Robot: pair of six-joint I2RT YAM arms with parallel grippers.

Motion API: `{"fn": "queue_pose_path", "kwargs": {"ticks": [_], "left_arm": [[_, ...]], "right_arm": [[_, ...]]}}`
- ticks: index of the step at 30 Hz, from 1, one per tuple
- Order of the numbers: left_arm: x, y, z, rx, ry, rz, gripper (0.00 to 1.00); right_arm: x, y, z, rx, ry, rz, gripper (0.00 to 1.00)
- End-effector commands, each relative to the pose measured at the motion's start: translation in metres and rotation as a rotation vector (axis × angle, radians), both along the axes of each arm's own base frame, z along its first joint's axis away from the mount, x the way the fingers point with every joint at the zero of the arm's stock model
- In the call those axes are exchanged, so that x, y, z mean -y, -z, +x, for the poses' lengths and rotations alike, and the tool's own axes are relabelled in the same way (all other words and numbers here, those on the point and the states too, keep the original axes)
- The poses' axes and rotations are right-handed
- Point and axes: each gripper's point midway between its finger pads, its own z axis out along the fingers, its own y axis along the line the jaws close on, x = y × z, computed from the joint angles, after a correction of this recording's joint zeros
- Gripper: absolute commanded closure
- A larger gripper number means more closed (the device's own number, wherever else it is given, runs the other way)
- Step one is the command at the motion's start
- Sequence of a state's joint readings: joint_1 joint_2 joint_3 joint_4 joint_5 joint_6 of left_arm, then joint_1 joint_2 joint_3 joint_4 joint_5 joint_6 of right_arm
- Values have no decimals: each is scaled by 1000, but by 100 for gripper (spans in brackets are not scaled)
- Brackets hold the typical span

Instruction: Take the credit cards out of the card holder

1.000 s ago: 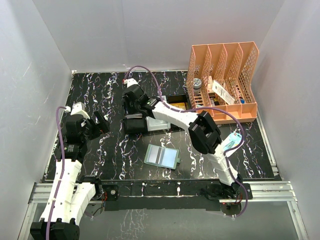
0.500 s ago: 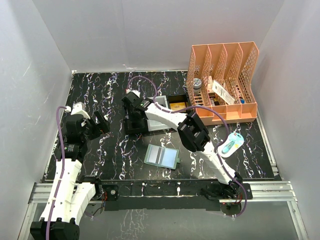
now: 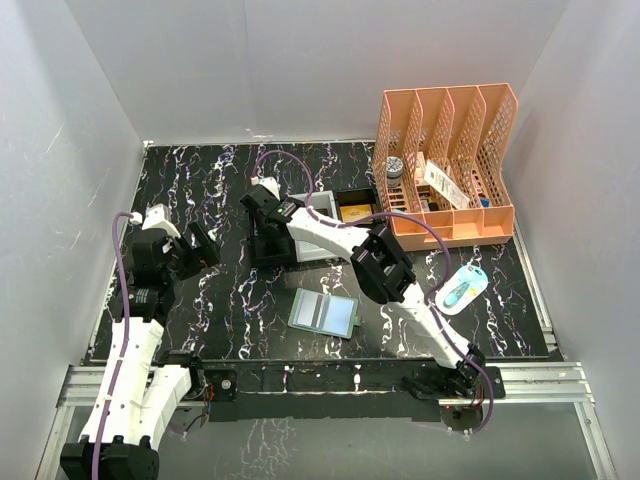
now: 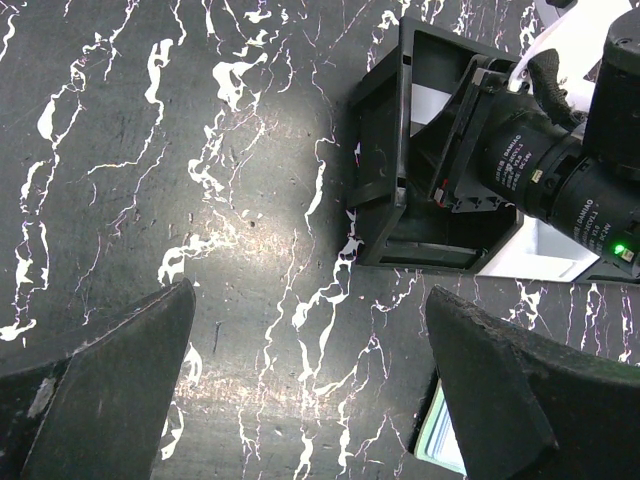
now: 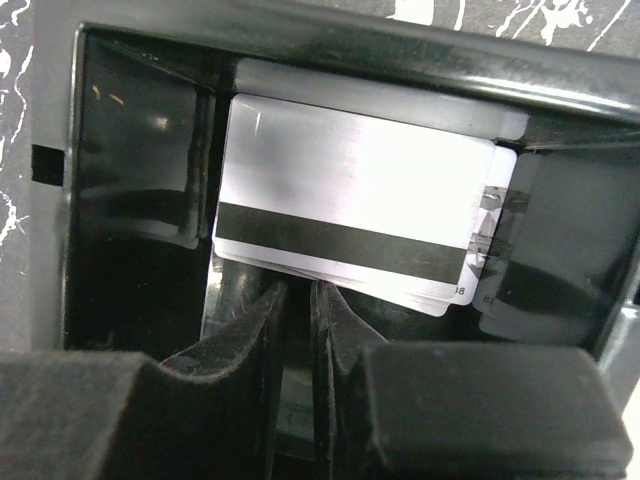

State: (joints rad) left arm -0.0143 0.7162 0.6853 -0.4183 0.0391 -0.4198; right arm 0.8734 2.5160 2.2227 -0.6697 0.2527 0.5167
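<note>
Since the credit cards (image 5: 350,190) are to end up outside the wallet, a stack of them, silver with a black stripe, lies flat in the black tray (image 5: 130,150), which is judged to be the collecting place. Right gripper (image 5: 299,292): poised over the stack's near edge, jaws nearly together with a slim gap, nothing pinched. Card holder (image 3: 323,313): spread open, pale inside up, on the table toward the front, well apart from the tray; contents not discernible. Left gripper (image 4: 308,300): wide apart, empty, hovering near the tray.
</note>
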Motion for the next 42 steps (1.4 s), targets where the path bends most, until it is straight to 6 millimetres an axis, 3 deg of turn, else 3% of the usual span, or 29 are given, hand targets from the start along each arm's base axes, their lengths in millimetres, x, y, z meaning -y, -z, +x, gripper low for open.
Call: {"fn": "queue_pose_path", "kwargs": {"ticks": [1,8,18,26,30,33,35,37,38,40,42], "left_arm": [[1,1,1,8,10,-2,1],[1,1,0,5,10,-1,1],[1,1,1,4,11,-3,1],[2,2,1,2,15,-6,1],[3,4,0,-4,20,-8,1],[5,4,0,-1,33,-9,1],[6,3,0,4,39,-10,1],[7,2,1,9,45,-12,1],[7,1,1,13,49,-13,1],[9,2,1,16,58,-18,1],[12,2,1,18,75,-23,1]], "right_arm": [[6,11,11,53,27,-57,84],[0,-3,13,102,15,-45,79],[-23,-80,1,120,-63,139,68],[-12,-114,-6,138,-56,155,65],[-5,-156,-17,164,-40,243,64],[11,-186,-28,204,-5,317,62],[29,-194,-39,208,29,337,59],[50,-194,-51,207,70,329,53],[66,-182,-59,192,99,304,48],[87,-187,-72,186,150,324,42],[110,-166,-91,147,194,325,38]]}}
